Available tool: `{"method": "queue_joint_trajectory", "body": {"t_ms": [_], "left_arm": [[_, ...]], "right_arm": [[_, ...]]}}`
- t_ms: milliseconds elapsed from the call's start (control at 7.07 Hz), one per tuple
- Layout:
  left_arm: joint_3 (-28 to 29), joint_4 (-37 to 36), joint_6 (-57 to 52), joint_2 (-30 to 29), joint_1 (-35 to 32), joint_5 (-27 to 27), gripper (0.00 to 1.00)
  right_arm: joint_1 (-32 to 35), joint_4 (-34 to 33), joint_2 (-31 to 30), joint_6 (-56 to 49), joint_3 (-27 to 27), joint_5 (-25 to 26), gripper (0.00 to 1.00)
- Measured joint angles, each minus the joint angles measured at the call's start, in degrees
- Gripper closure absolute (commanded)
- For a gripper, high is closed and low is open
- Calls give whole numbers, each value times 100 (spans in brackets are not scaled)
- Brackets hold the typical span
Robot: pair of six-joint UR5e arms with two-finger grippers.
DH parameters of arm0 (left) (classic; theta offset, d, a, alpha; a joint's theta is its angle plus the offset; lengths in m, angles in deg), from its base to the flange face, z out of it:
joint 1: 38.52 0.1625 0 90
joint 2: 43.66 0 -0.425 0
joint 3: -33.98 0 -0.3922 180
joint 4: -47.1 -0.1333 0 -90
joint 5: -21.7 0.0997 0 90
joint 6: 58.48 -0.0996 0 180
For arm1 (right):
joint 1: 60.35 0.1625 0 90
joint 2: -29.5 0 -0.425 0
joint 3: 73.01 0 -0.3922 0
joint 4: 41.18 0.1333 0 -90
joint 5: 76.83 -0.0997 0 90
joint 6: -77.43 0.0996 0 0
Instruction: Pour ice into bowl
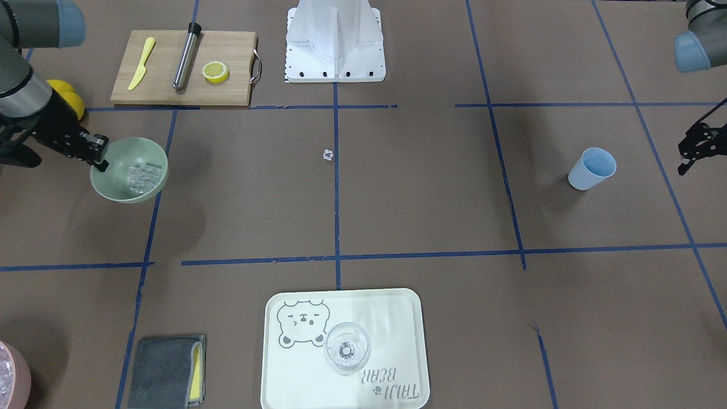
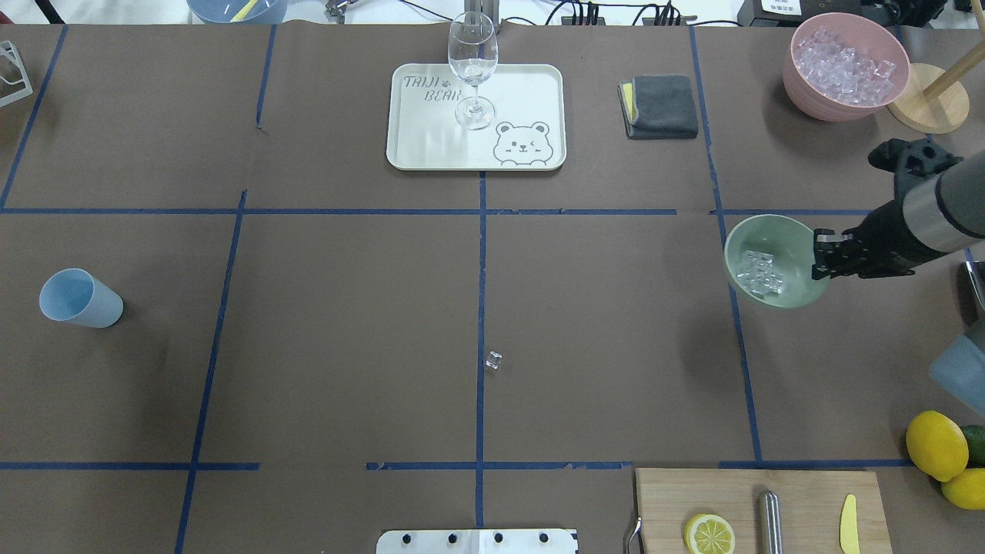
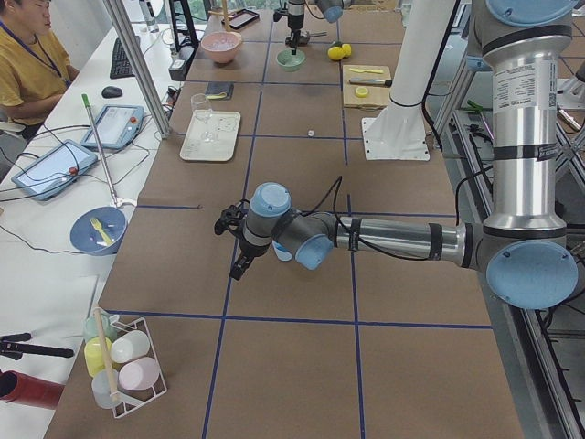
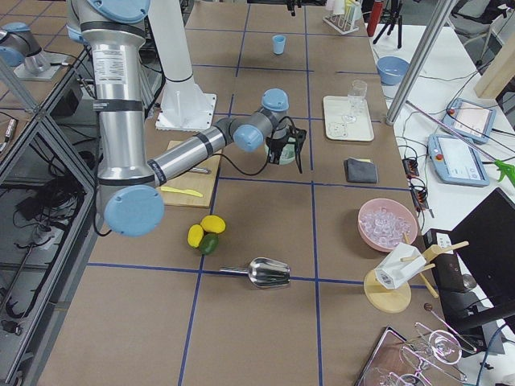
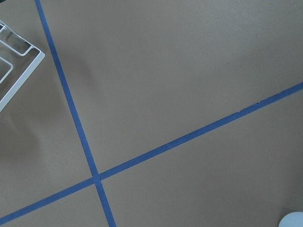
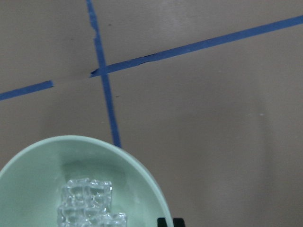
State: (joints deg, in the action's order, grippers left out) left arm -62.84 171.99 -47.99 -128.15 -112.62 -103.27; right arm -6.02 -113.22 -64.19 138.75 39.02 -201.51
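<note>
The pale sage-green bowl (image 1: pixel 129 169) is held above the table and tilted, with a cluster of clear ice cubes (image 1: pixel 139 176) lying inside it. My right gripper (image 1: pixel 101 157) is shut on the bowl's rim; it also shows in the overhead view (image 2: pixel 820 258). The bowl (image 2: pixel 773 261) and ice (image 6: pixel 87 205) show in the overhead and right wrist views. One stray ice cube (image 2: pixel 493 359) lies on the table's centre line. My left gripper (image 1: pixel 685 151) is open and empty, off to the side of the blue cup (image 1: pixel 592 168).
A pink bowl of ice (image 2: pixel 845 65) stands beside a wooden stand. A tray (image 2: pixel 531 85) holds a wine glass (image 2: pixel 472 69). A grey cloth (image 2: pixel 660 106), a cutting board (image 1: pixel 182 68) with lemon half, muddler and knife, and lemons (image 2: pixel 939 446) lie around.
</note>
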Motion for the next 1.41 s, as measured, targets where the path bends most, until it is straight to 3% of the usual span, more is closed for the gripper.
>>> {"method": "queue_joint_trajectory", "body": {"t_ms": [283,707,1415], "left_arm": [[-6,0,3,-5,1,-14,0],[-4,0,6,-12,1,-13,0],[13,0,4,-46,8,6,0]], "right_arm": [[159,526,-286,-395,-449,-75,100],[92,1072,-99,-270,-1015,-83,100],[-102,1165,33,-93,-1216,-112,100]]}}
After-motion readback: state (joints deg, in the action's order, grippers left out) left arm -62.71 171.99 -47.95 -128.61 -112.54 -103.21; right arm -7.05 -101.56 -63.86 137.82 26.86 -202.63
